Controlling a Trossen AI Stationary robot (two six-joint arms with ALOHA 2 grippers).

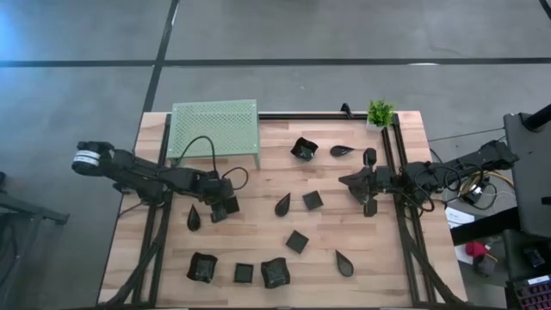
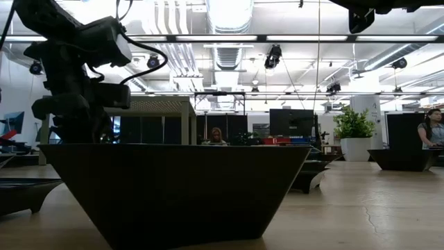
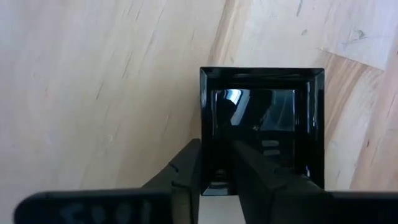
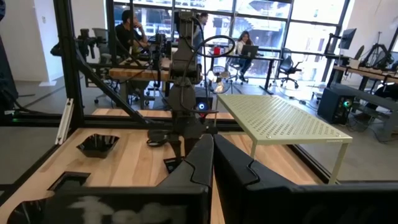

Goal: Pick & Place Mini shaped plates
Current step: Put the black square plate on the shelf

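Our left gripper (image 3: 216,163) straddles one rim wall of a square mini plate (image 3: 261,118), lower left of centre in the high view, jaws narrow and not yet clamped. It looks light, rigid and glossy-slick, so we judge the raised rim the best hold. Our right gripper (image 1: 368,207) waits shut at mid-right.

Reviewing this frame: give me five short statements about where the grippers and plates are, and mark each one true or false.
1. The left gripper straddles one rim of a square plate. True.
2. That square plate sits on top of the green stand. False: it lies on the bare wooden table, in front of the stand.
3. The right gripper is shut and holds nothing. True.
4. A leaf-shaped plate lies just beside the left gripper in the high view. True.
5. The potted plant stands at the table's near edge. False: it stands at the far right corner.
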